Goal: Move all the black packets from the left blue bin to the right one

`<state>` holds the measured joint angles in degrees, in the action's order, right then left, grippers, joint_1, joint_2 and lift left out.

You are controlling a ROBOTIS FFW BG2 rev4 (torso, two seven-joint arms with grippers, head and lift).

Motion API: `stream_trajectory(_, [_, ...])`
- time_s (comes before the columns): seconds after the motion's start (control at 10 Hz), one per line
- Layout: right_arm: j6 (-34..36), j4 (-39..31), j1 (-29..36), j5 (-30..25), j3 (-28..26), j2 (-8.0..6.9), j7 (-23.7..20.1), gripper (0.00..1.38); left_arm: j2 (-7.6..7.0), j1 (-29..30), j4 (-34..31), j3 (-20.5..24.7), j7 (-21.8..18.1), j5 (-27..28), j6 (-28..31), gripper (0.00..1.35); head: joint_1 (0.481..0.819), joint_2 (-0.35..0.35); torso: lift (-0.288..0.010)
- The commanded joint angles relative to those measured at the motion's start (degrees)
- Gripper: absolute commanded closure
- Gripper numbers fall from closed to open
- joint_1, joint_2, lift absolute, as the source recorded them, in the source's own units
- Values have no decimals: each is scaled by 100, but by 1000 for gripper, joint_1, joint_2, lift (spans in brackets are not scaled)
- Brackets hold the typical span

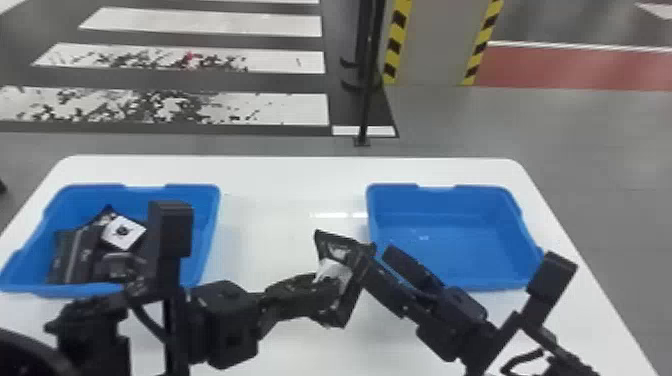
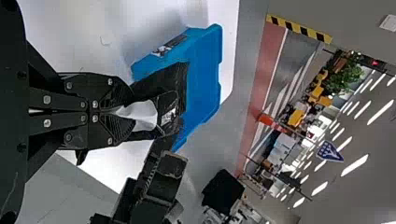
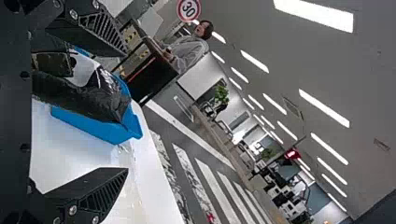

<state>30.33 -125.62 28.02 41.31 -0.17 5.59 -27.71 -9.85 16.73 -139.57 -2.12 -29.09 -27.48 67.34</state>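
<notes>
- The grey floor (image 1: 610,130) bears white stripes and, at the right, a red area; the head view shows one grey column (image 1: 435,45) there, edged yellow and black.
- One white table (image 1: 290,175) carries the bins.
- There are two blue bins, well apart: the left bin (image 1: 206,212) and the right bin (image 1: 450,215).
- There are two grippers, both over the table between the bins. The left gripper (image 1: 325,295) is clamped on one black packet; the left wrist view shows its fingertips nearly meeting at the packet's white label (image 2: 144,115).
- The right gripper (image 1: 380,256) has its two fingers (image 3: 93,196) wide apart, near the right bin's near left corner. The right wrist view shows the packet across the opening, nearer one finger; whether it touches, one cannot tell.
- The held packet (image 1: 334,242) is tilted, just beside the right gripper's fingertips.
- Several other packets (image 1: 87,250) overlap in the left bin, one with a white square (image 1: 122,232) on it; the left arm partly covers them, so their exact number cannot be told.
</notes>
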Motion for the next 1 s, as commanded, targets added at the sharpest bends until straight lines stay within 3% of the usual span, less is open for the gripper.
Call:
stream_trajectory(0.0, [131,152,-117,153,108,39,-15,156,-8,-28,0,-74,0,-74,16,1208,695,-60,-140])
stream_trajectory(0.1, [131,223,-187,245,154,56,-33,208,-8,-42,28,-119,0,-120,58,1208,695,-52,-140])
stream_trajectory(0.2, [131,279,-229,245,165,56,-50,561,1,-42,42,-154,0,-143,72,1208,695,-49,-140])
stream_trajectory(0.3, [131,321,-271,256,154,56,-42,1004,-8,-42,56,-154,0,-154,86,1208,695,-50,-140])
stream_trajectory(0.4, [131,321,-271,233,154,56,-42,1176,1,-42,56,-154,0,-166,100,1208,695,-53,-140])
stream_trajectory(0.5, [131,321,-257,199,165,56,-50,1265,1,-42,56,-154,0,-154,100,1208,695,-56,-140])
stream_trajectory(0.8, [18,307,-286,153,177,56,-50,1271,27,28,70,-108,26,-234,-68,1153,695,-57,-140])
stream_trajectory(0.9, [-10,293,-286,153,177,56,-50,1271,71,126,126,-17,70,-348,-111,863,695,-57,-140])
